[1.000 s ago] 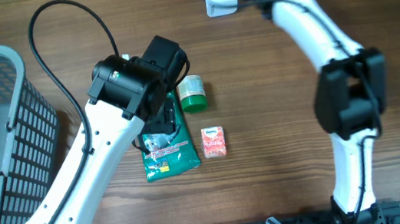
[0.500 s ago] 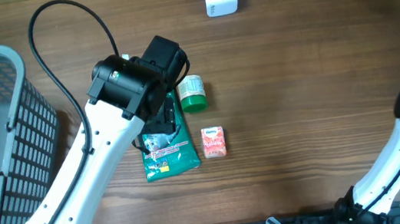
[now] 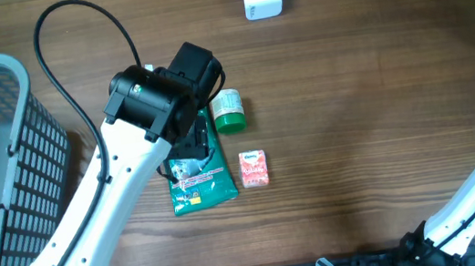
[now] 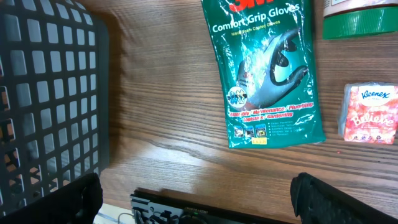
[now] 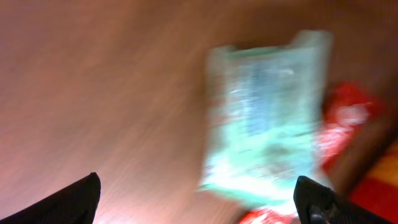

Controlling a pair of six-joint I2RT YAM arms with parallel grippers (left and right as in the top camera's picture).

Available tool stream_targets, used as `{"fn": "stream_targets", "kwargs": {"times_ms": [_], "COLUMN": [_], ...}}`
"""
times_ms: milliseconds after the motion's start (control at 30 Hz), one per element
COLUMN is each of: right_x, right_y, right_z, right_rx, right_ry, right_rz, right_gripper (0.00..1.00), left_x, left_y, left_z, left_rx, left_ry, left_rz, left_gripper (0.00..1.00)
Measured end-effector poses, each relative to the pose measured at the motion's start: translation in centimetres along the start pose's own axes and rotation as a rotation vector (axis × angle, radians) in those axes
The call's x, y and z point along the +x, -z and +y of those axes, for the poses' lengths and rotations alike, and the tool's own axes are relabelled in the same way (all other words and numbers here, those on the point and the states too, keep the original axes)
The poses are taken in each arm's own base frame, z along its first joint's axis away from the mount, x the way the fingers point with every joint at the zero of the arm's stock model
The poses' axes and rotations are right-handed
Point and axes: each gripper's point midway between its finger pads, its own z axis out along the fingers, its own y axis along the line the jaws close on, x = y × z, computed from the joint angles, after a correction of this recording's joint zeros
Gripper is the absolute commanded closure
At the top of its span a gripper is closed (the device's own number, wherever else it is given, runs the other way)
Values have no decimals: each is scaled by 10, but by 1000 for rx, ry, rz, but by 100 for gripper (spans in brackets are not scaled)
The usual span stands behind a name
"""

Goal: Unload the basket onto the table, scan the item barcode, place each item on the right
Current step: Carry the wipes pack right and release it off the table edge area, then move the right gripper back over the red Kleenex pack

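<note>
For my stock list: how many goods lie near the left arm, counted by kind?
Green plastic glove packet: 1
Round jar with green lid: 1
Pink square tissue pack: 1
Total: 3

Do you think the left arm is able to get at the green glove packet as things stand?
Probably yes: the open left hand hangs over the glove packet, nothing lies on it, and the tissue pack sits apart beside it.

Teal packet (image 5: 264, 118) motion-blurred; basket (image 3: 37, 150) cut by edge
</note>
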Motion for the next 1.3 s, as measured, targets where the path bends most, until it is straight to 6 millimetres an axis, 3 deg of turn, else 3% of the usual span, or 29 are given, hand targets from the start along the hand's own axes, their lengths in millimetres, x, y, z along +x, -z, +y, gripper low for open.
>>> {"fn": "stream_targets", "kwargs": {"times_ms": [133, 200, 267, 367, 567, 667, 833, 900, 1067, 1133, 1300], "right_x": [26, 59, 97, 151, 278, 331, 399, 412, 438, 452, 480], "right_y": [57, 88, 106, 127, 183, 205, 216, 209, 175, 173, 179], "right_z": [61, 95, 126, 156, 231, 254, 265, 262, 243, 231, 219], "right_rx": [-270, -395, -488, -518, -589, -603, -600, -588, -553, -546, -608], "right_ry": [29, 53, 79, 128, 480, 638, 791, 797, 754, 743, 830], "right_rz": [112, 233, 369, 546, 772, 821, 884, 901, 962, 1022, 1093], "right_gripper": [0, 0, 0, 0, 1, 0, 1, 0, 0, 1, 28], "left_x": [0, 0, 0, 0, -5, -7, -9, -11, -41, -44, -41], "left_y": [0, 0, 0, 0, 0, 1, 1, 1, -2, -12, -40], "left_z": [0, 0, 0, 0, 8, 13, 16, 15, 5, 17, 71], "left_rx": [0, 0, 0, 0, -47, -76, -97, -97, -19, 48, 207], "left_ry": [0, 0, 0, 0, -24, -78, -213, -230, -165, -83, 187], "left_rz": [0, 0, 0, 0, -26, -40, -44, -50, -147, -99, 28], "left_gripper": [0, 0, 0, 0, 0, 0, 0, 0, 0, 0, 0]}}
